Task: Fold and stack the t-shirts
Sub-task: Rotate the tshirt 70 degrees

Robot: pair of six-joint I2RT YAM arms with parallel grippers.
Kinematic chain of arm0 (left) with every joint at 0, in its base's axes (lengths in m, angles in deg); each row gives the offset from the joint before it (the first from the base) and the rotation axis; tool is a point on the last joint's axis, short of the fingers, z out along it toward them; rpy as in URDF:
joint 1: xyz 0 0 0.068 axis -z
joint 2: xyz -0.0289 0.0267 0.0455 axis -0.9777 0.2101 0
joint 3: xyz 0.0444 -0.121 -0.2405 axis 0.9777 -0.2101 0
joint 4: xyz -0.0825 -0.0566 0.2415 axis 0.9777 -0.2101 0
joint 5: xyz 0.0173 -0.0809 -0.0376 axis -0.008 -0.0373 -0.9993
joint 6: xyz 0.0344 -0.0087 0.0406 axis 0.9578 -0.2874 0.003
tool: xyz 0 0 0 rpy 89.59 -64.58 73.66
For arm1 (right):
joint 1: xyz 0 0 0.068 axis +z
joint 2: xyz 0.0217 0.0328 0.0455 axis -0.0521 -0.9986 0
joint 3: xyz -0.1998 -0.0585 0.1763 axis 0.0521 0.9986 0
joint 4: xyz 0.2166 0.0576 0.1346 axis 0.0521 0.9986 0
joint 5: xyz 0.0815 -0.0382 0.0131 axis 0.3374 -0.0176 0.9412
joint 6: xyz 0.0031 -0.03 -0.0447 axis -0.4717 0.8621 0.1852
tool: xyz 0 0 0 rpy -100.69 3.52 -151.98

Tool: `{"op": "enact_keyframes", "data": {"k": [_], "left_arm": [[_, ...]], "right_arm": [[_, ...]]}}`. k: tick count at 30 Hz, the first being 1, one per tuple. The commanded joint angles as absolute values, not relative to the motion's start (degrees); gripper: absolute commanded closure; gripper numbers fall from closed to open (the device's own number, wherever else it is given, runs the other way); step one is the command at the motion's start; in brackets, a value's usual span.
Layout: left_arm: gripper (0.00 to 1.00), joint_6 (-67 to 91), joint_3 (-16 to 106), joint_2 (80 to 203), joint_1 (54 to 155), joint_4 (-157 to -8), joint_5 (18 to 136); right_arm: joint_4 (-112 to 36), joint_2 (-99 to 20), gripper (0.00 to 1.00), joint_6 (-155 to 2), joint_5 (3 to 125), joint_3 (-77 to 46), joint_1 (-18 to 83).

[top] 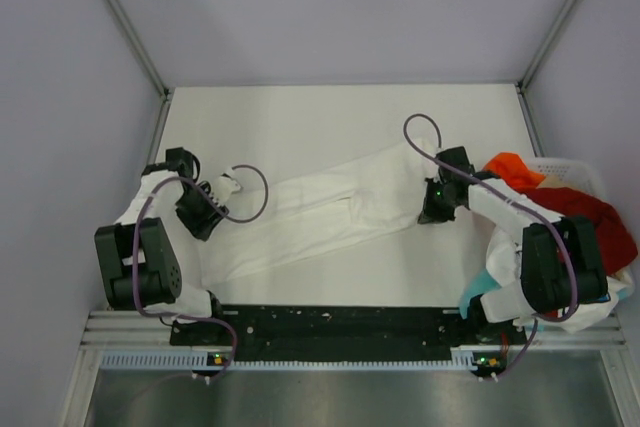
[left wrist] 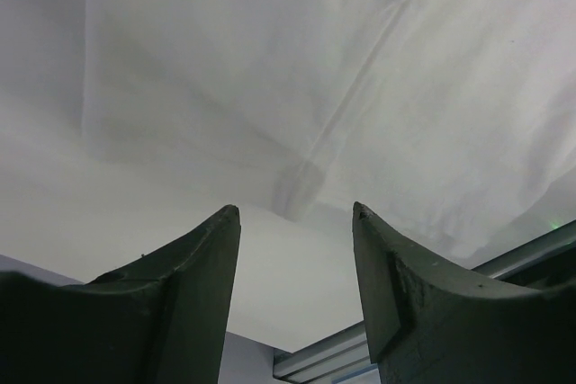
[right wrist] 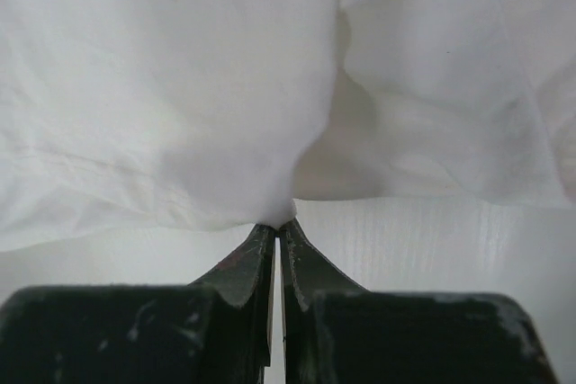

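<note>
Item in work: white t-shirt (top: 320, 212), laid on the surface (top: 300, 117) as a long rumpled band from 8 o'clock to 2 o'clock in the overhead view, between the two arms.
Left tool (left wrist: 293, 213): spread wide, at the 9 o'clock end of the band; tips just short of a raised crease, no cloth between them.
Right tool (right wrist: 277, 227): pressed together on a small fold of the white t-shirt at the 3 o'clock end; cloth bunched and lifted right at the pinch.
Reason for the hold: probably to anchor one end so the band can be drawn out flat before any fold.
Reason for the open left side: likely lined up on the crease for a matching pinch at the opposite end.
Pending stock: red tee (top: 590, 212), orange tee (top: 512, 169) and teal tee (top: 478, 292), heaped in and over the basket (top: 570, 164) at 3 to 4 o'clock, within the right arm's reach.
Progress: early; no fold made, no stack visible.
Risk: single-end pull likely to drag the cloth instead of flattening it.
</note>
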State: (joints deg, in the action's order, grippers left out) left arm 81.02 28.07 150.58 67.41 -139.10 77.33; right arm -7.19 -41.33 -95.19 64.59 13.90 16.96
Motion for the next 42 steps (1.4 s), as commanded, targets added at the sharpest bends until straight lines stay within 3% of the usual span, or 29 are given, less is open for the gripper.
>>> {"op": "enact_keyframes", "data": {"k": [1, 12, 14, 18, 23, 32, 33, 35, 36, 42], "left_arm": [[0.43, 84.68, 29.68, 150.7, 69.08, -141.07, 77.51], [0.45, 83.8, 26.34, 154.57, 69.7, -131.76, 88.15], [0.53, 83.36, 25.99, 155.01, 69.7, -131.31, 88.32], [0.79, 83.01, 25.63, 155.01, 69.7, -131.75, 87.62], [0.96, 83.27, 25.28, 154.57, 69.7, -131.4, 88.23], [1.0, 83.97, 24.75, 155.1, 69.7, -130.43, 89.12], [1.0, 83.98, 24.84, 155.1, 69.7, -130.52, 88.94], [1.0, 83.89, 24.93, 154.93, 69.7, -130.52, 88.59], [1.0, 83.8, 25.02, 154.84, 69.78, -130.61, 88.24], [1.0, 83.8, 25.28, 154.75, 69.7, -130.61, 87.09]], "right_arm": [[-8.35, -37.72, 1.0, -92.56, 67.39, 10.48, 16.87], [-6.07, -37.45, 1.0, -88.96, 66.69, 3.89, 16.09], [-5.63, -38.42, 1.0, -88.78, 66.25, 3.27, 15.21], [-5.28, -40.17, 1.0, -88.78, 65.55, 3.45, 14.41], [-4.4, -45.88, 1.0, -89.22, 64.4, 3.54, 12.75], [-3.26, -50.9, 1.0, -90.01, 61.86, 4.24, 12.13], [-2.56, -50.9, 0.98, -90.01, 61.07, 4.41, 12.21], [-1.5, -49.94, 0.76, -89.84, 60.45, 3.89, 12.21], [-1.5, -48.63, 0.7, -89.49, 60.88, 3.54, 12.13], [-1.59, -47.2, 0.53, -85.71, 58.44, -7.33, 12.13]]}}
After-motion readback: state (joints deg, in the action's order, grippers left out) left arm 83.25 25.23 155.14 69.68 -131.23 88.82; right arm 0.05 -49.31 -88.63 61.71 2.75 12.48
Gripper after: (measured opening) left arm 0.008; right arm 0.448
